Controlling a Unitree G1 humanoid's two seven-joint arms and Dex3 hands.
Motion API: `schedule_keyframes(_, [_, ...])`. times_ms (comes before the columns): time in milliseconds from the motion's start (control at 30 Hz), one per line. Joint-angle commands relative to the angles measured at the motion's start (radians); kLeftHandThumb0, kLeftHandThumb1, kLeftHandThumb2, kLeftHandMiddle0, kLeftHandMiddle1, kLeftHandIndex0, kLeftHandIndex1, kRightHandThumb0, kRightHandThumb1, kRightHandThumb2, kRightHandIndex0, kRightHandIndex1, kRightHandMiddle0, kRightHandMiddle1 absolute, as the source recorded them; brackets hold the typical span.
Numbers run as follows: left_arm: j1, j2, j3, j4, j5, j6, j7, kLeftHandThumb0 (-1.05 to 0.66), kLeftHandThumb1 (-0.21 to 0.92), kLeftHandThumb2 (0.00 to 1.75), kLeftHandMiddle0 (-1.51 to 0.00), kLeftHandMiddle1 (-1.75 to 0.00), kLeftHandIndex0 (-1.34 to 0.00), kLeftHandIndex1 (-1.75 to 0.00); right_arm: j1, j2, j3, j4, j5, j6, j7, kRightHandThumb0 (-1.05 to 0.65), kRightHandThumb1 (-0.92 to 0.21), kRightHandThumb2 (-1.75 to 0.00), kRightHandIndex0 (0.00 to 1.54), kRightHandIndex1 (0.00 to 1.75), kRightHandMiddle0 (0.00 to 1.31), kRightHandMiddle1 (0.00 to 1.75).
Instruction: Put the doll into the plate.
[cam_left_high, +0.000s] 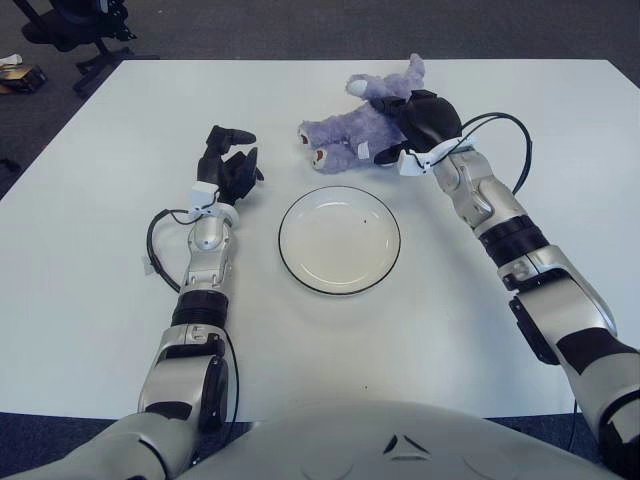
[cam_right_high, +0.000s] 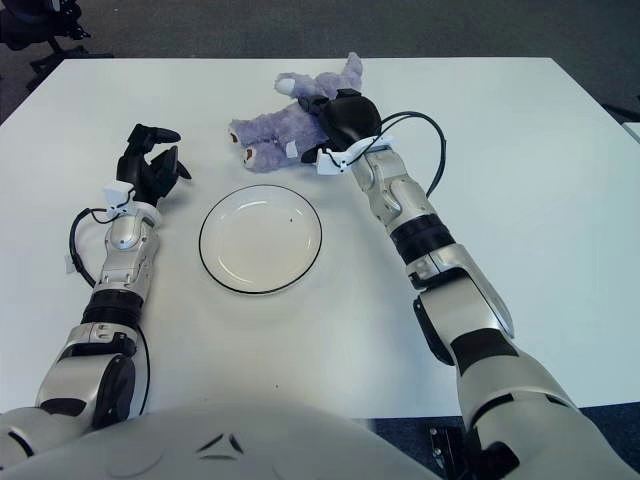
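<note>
One purple plush doll (cam_left_high: 365, 122) lies on its side in the upper middle of the frame, on the white table (cam_left_high: 90, 230) just above the plate. Its long axis runs from lower left to upper right: the two feet with their brown soles point toward the lower left, the head and ears toward the upper right. The right hand (cam_left_high: 428, 122) sits on the doll's middle, its dark fingers closed over the body, gripping it. There is one plate (cam_left_high: 339, 240), round, white with a dark rim, at the centre of the frame; nothing lies in it apart from a tiny dark speck. The doll is near the plate's upper edge but apart from it. The left hand (cam_left_high: 228, 168) shows left of the plate, fingers nearly closed, holding nothing
</note>
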Motion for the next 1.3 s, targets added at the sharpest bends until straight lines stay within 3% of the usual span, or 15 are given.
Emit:
schedule_keyframes(0, [0.076, -0.021, -0.006, 0.047, 0.009, -0.009, 0.008, -0.35, 0.92, 0.34, -0.88, -1.75, -0.39, -1.55, -0.027, 0.012, 0.030, 0.084, -0.010, -0.003, -0.010, -0.64, -0.90, 0.00, 0.43, 0.00, 0.53, 0.01])
schedule_keyframes(467, [0.078, -0.025, -0.009, 0.041, 0.011, -0.007, 0.013, -0.35, 0.92, 0.34, -0.88, -1.75, -0.39, -1.55, -0.095, 0.057, 0.110, 0.312, -0.030, 0.017, -0.133, -0.64, -0.89, 0.00, 0.43, 0.00, 0.53, 0.01])
schedule_keyframes(733, [0.085, -0.029, -0.012, 0.028, 0.012, -0.007, 0.016, -0.35, 0.92, 0.34, -0.88, -1.75, -0.39, -1.55, -0.116, 0.112, 0.162, 0.444, -0.071, 0.133, -0.291, -0.43, -0.85, 0.00, 0.43, 0.01, 0.58, 0.02])
schedule_keyframes(833, [0.085, -0.030, -0.012, 0.027, 0.012, -0.006, 0.016, -0.35, 0.92, 0.34, -0.88, -1.75, -0.39, -1.55, -0.124, 0.119, 0.183, 0.470, -0.079, 0.152, -0.334, -0.28, -0.86, -0.01, 0.52, 0.02, 0.67, 0.06])
schedule_keyframes(967, [0.085, -0.031, -0.011, 0.026, 0.013, -0.006, 0.016, -0.35, 0.92, 0.34, -0.88, -1.75, -0.39, -1.55, -0.131, 0.123, 0.192, 0.487, -0.072, 0.153, -0.348, -0.25, -0.87, -0.01, 0.55, 0.02, 0.69, 0.06])
schedule_keyframes(1000, [0.088, -0.032, -0.011, 0.022, 0.014, -0.005, 0.017, -0.35, 0.92, 0.34, -0.88, -1.75, -0.39, -1.55, -0.126, 0.124, 0.216, 0.524, -0.097, 0.167, -0.425, -0.24, -0.87, -0.01, 0.56, 0.02, 0.70, 0.06])
schedule_keyframes(1067, [0.091, -0.033, -0.011, 0.017, 0.014, -0.004, 0.018, -0.35, 0.92, 0.34, -0.88, -1.75, -0.39, -1.55, -0.116, 0.122, 0.250, 0.578, -0.131, 0.178, -0.559, -0.10, -0.89, -0.04, 0.44, 0.62, 0.76, 0.17])
schedule_keyframes(1167, [0.092, -0.034, -0.010, 0.014, 0.016, -0.004, 0.018, -0.35, 0.92, 0.34, -0.88, -1.75, -0.39, -1.55, -0.115, 0.124, 0.266, 0.611, -0.137, 0.173, -0.628, -0.04, -0.90, -0.07, 0.33, 0.98, 0.71, 0.36])
schedule_keyframes(1267, [0.093, -0.035, -0.010, 0.014, 0.016, -0.004, 0.017, -0.35, 0.92, 0.34, -0.88, -1.75, -0.39, -1.55, -0.119, 0.127, 0.277, 0.631, -0.134, 0.166, -0.660, -0.02, -0.91, -0.07, 0.28, 1.11, 0.66, 0.49])
